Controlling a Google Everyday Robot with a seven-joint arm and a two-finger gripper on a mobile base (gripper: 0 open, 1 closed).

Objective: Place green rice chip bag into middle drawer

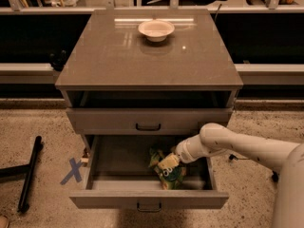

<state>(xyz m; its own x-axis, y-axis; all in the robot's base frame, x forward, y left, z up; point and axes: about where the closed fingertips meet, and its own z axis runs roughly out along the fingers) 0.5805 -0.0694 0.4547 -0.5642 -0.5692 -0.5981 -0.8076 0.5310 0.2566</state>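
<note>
The pincer [174, 160] is resting on the green rice chip bag [169, 173], which is lying right of centre in the open middle drawer [110, 199]. Whether it is pinching cannot be told. Best practice: letting go low, then withdrawing clear of the upper drawer [109, 121].

Dim; glare on cab. top [118, 61]; pincer [174, 158] in shadowed drawer [114, 160].

1 bowl [156, 29], 1 chip bag [169, 173], 2 drawers [148, 120], 1 gripper [175, 160] in lwr drawer [148, 199].

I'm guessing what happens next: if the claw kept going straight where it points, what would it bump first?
Probably the green rice chip bag, right at the claw inside the open middle drawer; depth unclear.
</note>
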